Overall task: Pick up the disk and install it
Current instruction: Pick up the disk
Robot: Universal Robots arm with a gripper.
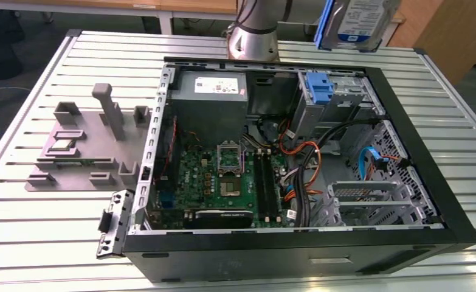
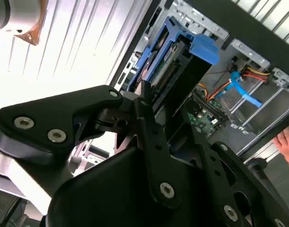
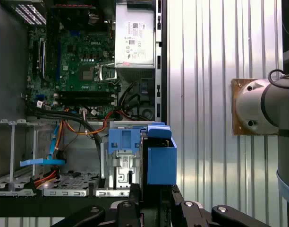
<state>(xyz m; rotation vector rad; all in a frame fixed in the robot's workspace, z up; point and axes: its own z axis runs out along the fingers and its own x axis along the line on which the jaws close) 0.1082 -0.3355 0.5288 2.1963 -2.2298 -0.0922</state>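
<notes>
Above the open black computer case (image 1: 286,243), I see my black gripper (image 3: 155,193) clamped on the flat silver disk (image 1: 359,21) (blue plastic rails (image 3: 161,163)).

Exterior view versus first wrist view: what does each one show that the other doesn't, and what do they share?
Exterior view: the grey parts fixture on the slatted table beside the open computer case, at the exterior view's left. First wrist view: the gripper, its black links clamped on the disk. Shared: the disk held up near the case's drive-bay end, the motherboard, the power supply and the blue latch piece.
</notes>
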